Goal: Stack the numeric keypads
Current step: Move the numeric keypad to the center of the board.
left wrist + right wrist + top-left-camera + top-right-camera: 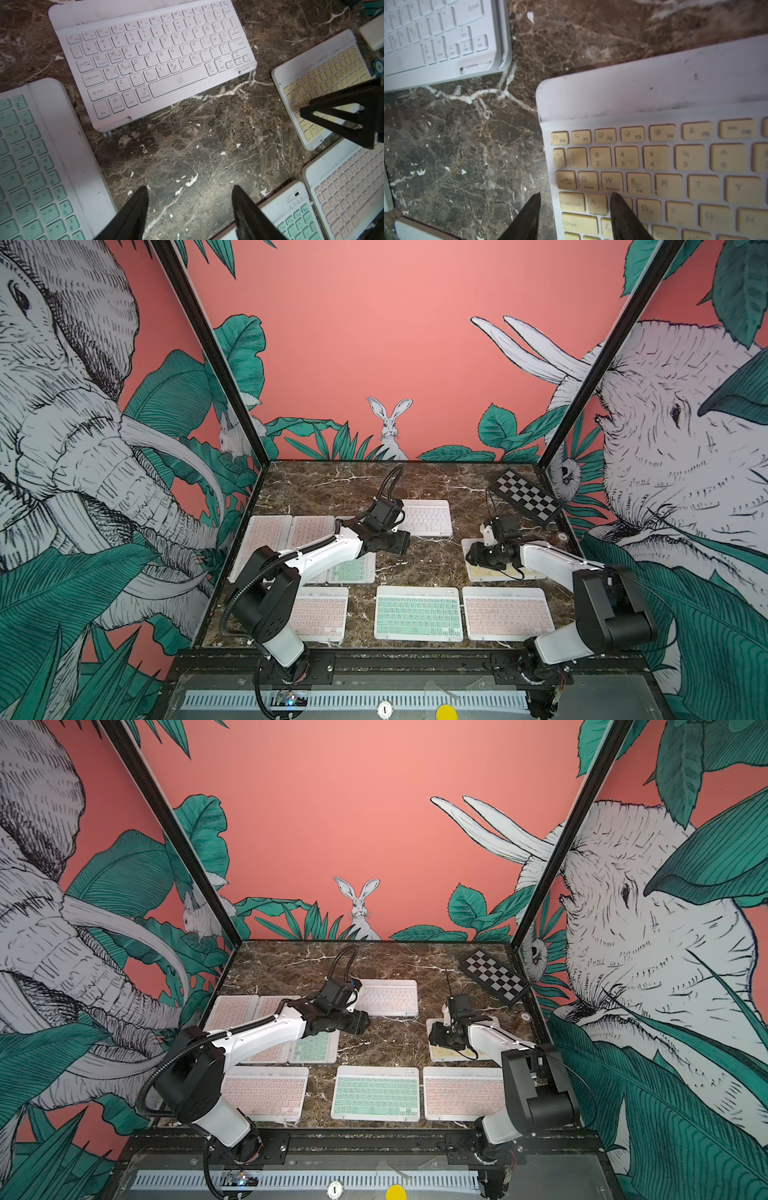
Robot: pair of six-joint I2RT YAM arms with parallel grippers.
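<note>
Here, the keyboards (417,612) are seen lying flat and spread out on the counter (424,568), not yet stacked. The right gripper (575,194) is held low over the short end of the yellow keyboard (675,166), its fingers (620,214) apart, with nothing gripped. The left gripper (189,187) is held over bare counter near the white keyboard (153,58), its fingers also apart and empty. Each keyboard is judged to be thin, light, stiff and smooth, so it is best taken by a bare edge, lifted a little, and kept level.
</note>
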